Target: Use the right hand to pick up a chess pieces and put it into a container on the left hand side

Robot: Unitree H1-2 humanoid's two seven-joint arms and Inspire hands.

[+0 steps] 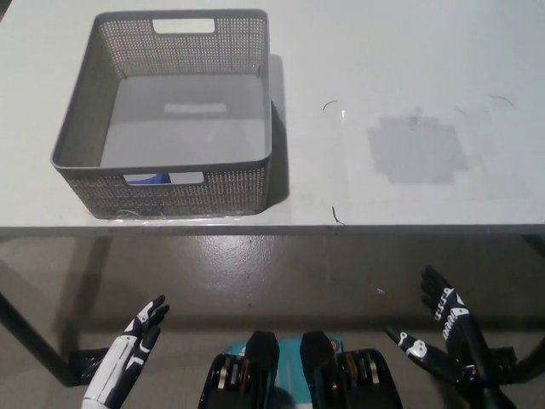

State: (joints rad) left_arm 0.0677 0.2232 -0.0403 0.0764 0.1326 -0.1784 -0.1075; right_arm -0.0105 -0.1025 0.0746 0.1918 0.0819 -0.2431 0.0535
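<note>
Grey basket (170, 183) on white table (409, 60).

white table (409, 51) | grey-brown floor (281, 264) | even light

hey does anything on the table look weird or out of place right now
Nothing is spilled or broken. The grey basket sits upright on the white table. Oddly for this task, no chess piece shows on the table; only something blue peeks through the basket's near handle slot. A grey patch marks the tabletop.
</note>
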